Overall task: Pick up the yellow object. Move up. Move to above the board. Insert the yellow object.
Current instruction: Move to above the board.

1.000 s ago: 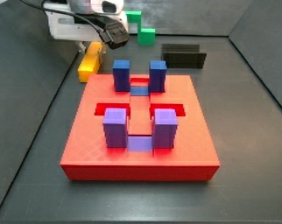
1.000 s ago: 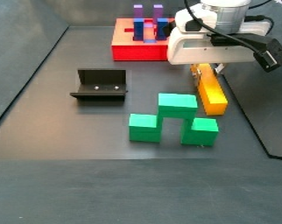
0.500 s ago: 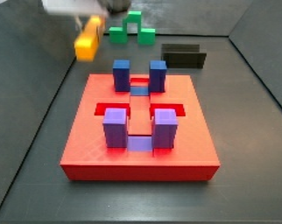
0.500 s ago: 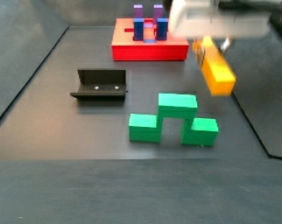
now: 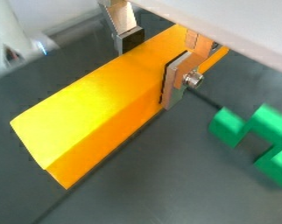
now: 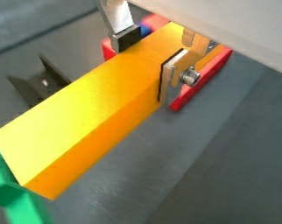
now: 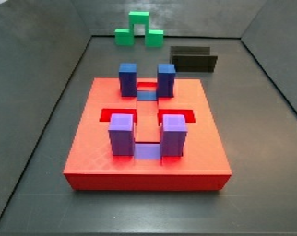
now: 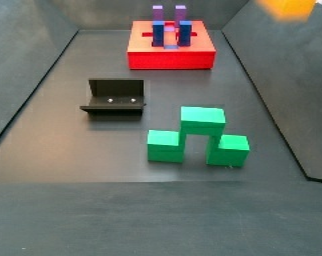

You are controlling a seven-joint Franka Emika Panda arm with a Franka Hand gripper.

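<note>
In both wrist views my gripper (image 5: 153,59) (image 6: 150,57) is shut on the yellow object (image 5: 114,105) (image 6: 91,118), a long orange-yellow bar clamped across its width between the two fingers. The bar hangs high above the floor. In a side view only its end (image 8: 287,6) shows at the upper edge; the gripper itself is out of both side views. The board (image 7: 145,143) (image 8: 172,50), a red slab with blue and purple posts, lies on the floor. A corner of it (image 6: 204,72) shows below and beyond the bar in a wrist view.
The green stepped block (image 8: 197,137) (image 7: 138,32) (image 5: 255,136) stands on the floor, apart from the board. The dark fixture (image 8: 114,97) (image 7: 193,60) (image 6: 38,77) stands beside it. Grey walls close in the floor.
My gripper has risen with the yellow object and left both side views. Only the bar's end still shows at the top of one of them.
</note>
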